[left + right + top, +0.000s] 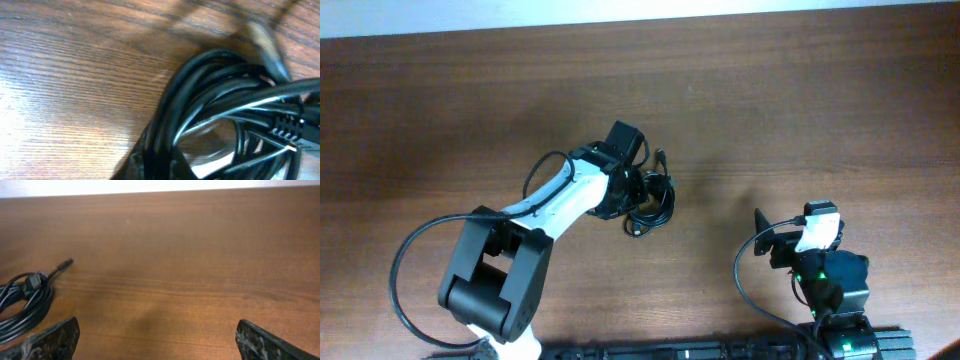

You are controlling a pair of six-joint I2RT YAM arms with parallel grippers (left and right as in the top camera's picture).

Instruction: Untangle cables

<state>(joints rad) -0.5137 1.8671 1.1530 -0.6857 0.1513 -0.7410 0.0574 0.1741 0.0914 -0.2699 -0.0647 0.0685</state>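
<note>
The cables (656,200) are thin black cords coiled in one tangled bundle at the table's middle. My left gripper (638,192) is down at the bundle's left side. In the left wrist view the loops (210,100) fill the right half of the frame, with a ribbed plug at the right. The strands run right through my left gripper's jaws (165,167), which look shut on them. My right gripper (790,240) sits near the front right, well apart from the cables. In the right wrist view it (160,345) is open and empty, and the bundle (25,305) lies far left with one plug end (65,264) sticking out.
The wooden table (800,110) extends all round the bundle, with its far edge along the top. Thick black wires (405,270) loop from my left arm's base at the front left. A black rail (670,350) runs along the front edge.
</note>
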